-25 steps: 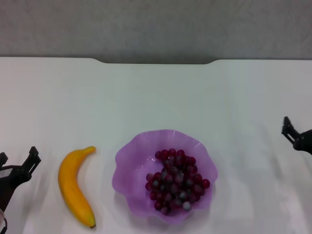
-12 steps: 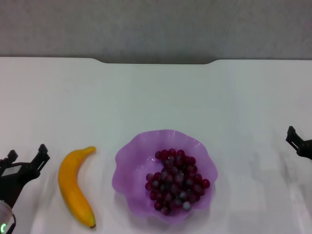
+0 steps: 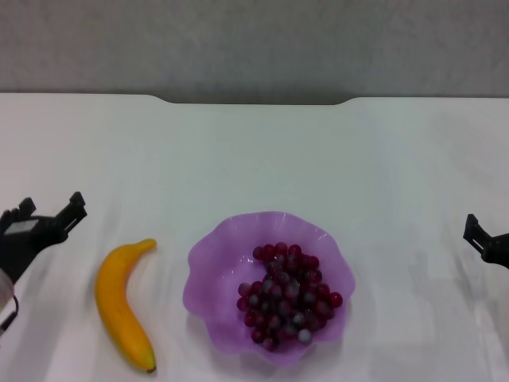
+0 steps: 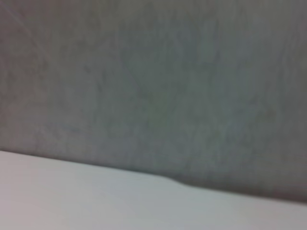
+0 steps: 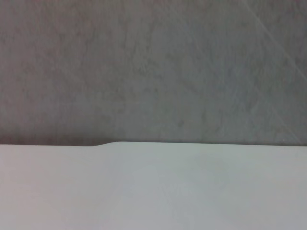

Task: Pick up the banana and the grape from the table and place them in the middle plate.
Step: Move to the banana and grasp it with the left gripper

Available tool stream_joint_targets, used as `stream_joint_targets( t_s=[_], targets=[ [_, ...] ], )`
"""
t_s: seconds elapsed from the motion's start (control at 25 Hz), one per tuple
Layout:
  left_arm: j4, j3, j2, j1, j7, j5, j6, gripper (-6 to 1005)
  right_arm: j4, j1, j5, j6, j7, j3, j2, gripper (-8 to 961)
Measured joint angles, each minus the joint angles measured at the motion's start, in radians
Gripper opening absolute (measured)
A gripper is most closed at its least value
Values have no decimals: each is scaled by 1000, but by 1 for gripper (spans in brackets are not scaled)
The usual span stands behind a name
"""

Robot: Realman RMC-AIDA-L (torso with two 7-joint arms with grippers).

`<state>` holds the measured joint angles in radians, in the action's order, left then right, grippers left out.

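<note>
In the head view a purple scalloped plate (image 3: 215, 263) sits near the front middle of the white table (image 3: 254, 159). A bunch of dark red grapes (image 3: 288, 296) lies inside it, toward its right side. A yellow-orange banana (image 3: 119, 306) lies on the table just left of the plate. My left gripper (image 3: 49, 213) is open and empty, to the left of the banana and a little behind it. My right gripper (image 3: 481, 237) is at the right edge, far from the plate; only part of it shows.
The table's far edge has a shallow notch (image 3: 254, 102) with a grey wall behind it. Both wrist views show only the tabletop (image 5: 153, 187) and the wall (image 4: 153, 86).
My left gripper has risen and moved away from the front edge and slightly right, toward the banana's stem end. My right gripper has lowered a little, still near the right edge. Banana, grapes and plate have not moved.
</note>
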<state>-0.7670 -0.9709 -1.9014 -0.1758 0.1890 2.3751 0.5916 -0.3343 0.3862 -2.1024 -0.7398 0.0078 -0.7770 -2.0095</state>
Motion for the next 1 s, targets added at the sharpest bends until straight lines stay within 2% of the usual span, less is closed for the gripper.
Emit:
stream_joint_targets(
  t_s=[0.12, 0.2, 0.24, 0.28, 0.32, 0.36, 0.44, 0.56, 0.76, 1.0],
  targets=[
    [-162, -184, -13, 39, -119, 99, -295, 893, -2, 3, 0, 8, -1, 1, 1, 880],
    [-265, -303, -49, 65, -227, 113, -490, 893, -2, 3, 0, 9, -1, 2, 1, 880],
    [-322, -391, -86, 79, -318, 113, -623, 893, -1, 3, 1, 9, -1, 2, 1, 880],
    [-359, -448, -110, 87, -385, 110, -709, 893, 0, 3, 1, 10, -1, 2, 0, 880],
    [-393, -499, -131, 92, -441, 104, -789, 894, 0, 4, 1, 10, -1, 1, 0, 880],
    [-428, -545, -143, 95, -492, 83, -879, 894, -2, 5, 1, 11, -1, 1, 0, 880],
    [-460, -577, -140, 87, -527, 34, -1007, 894, -7, 8, 0, 13, -1, 1, -1, 880],
    [-473, -605, -137, 75, -531, 17, -1104, 894, -5, 8, 0, 15, -2, 1, -1, 880],
    [-481, -606, -139, 75, -520, 25, -1172, 893, -7, 8, -1, 16, -2, 3, 0, 880],
    [-484, -559, -144, 74, -519, 26, -1173, 894, -7, 11, -1, 16, -2, 2, 1, 880]
  ],
)
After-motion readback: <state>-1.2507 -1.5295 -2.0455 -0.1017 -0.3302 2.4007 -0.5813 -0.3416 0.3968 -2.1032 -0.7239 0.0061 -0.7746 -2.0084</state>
